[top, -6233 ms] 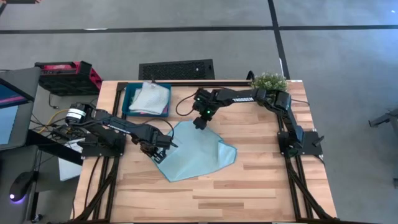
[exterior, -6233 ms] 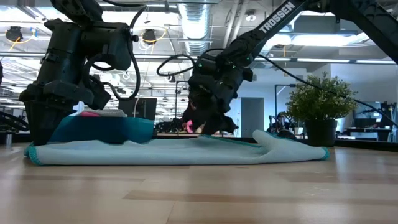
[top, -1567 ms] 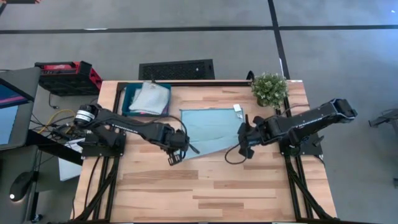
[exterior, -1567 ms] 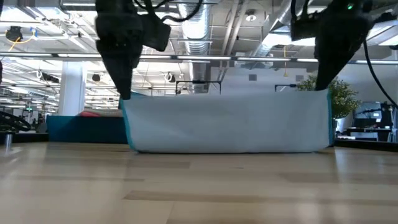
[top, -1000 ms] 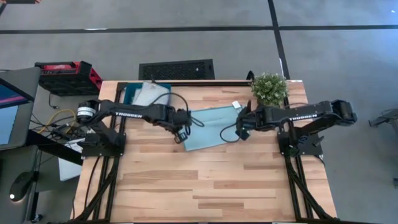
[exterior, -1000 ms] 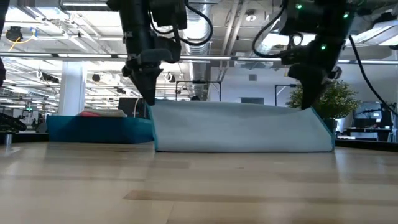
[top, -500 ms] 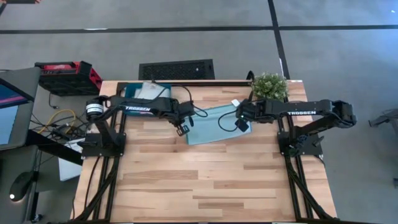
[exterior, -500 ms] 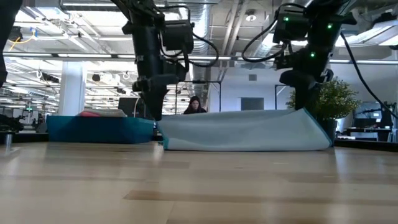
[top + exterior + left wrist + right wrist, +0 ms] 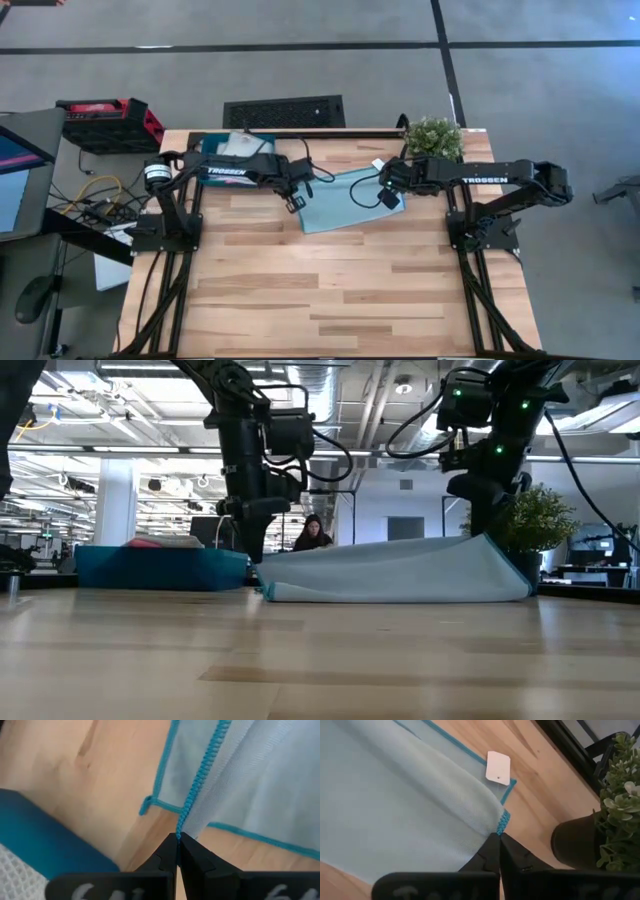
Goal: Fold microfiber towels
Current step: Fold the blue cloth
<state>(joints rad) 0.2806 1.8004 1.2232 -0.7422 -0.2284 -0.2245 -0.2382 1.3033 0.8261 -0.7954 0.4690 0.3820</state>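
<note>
The light blue towel [image 9: 345,198] lies folded on the bench [image 9: 330,290], spanning between both sets of jaws. Left jaws [image 9: 177,838] are clamped on its stitched hem. Right jaws [image 9: 499,836] pinch the opposite corner, beside the white tag [image 9: 498,768].

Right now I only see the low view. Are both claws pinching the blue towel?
Observer: Yes. The left wrist view shows the left claw shut on the light blue towel, right at its stitched edge.
Operator: And the other claw?
Observer: The right claw pinches a stitched corner; a white tag sits on the corner of the layer below.
Operator: What's in the teal tray?
Observer: From above, the teal tray sits at the table's far left corner under the left arm, with a pale cloth inside.
</note>
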